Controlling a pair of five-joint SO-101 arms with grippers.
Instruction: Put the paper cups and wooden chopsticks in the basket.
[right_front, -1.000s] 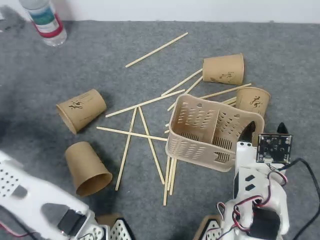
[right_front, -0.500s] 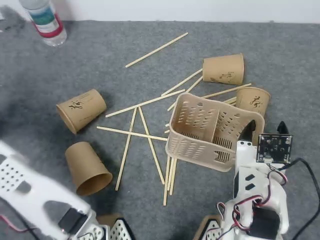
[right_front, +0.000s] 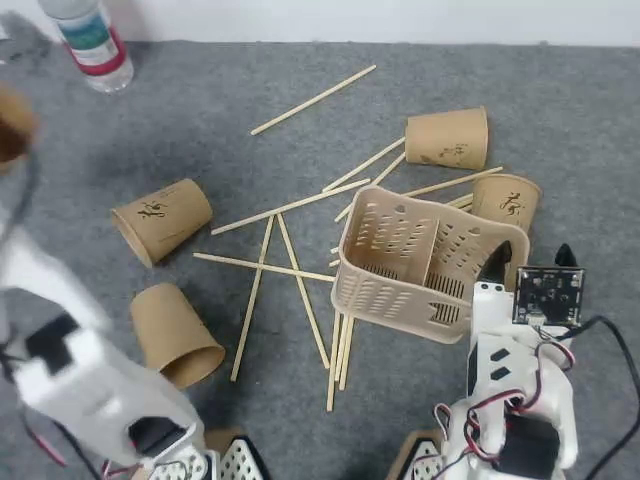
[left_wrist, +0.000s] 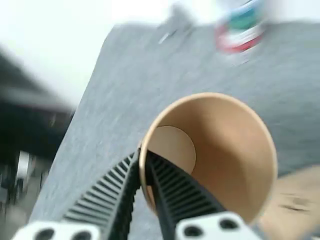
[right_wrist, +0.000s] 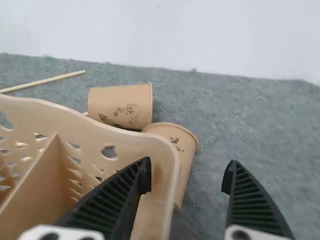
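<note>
Setting: robotics lab bench. Evidence: grey felt table cover (right_front: 560, 90), plain white wall (right_wrist: 200, 30) behind, white plastic robot arm (right_front: 505, 375) with exposed wiring.

The high camera hung above the arms' end of the grey mat (right_front: 560, 90) and looked steeply down across it to the white wall (right_front: 400, 20) at the far edge, wide enough to take in the whole spread. The left wrist camera sat right behind the left gripper (left_wrist: 143, 159), very near the paper cup (left_wrist: 220, 150) pinched there, facing along the mat toward the bottle (left_wrist: 241, 27) at its far corner, which the high view shared. The right wrist camera sat low behind the right gripper (right_wrist: 189, 167), close over the basket (right_wrist: 100, 135), facing the far wall. The basket, the lying cup (right_wrist: 122, 106) and the second cup (right_wrist: 181, 145) beyond it appeared in the high view too.
</note>
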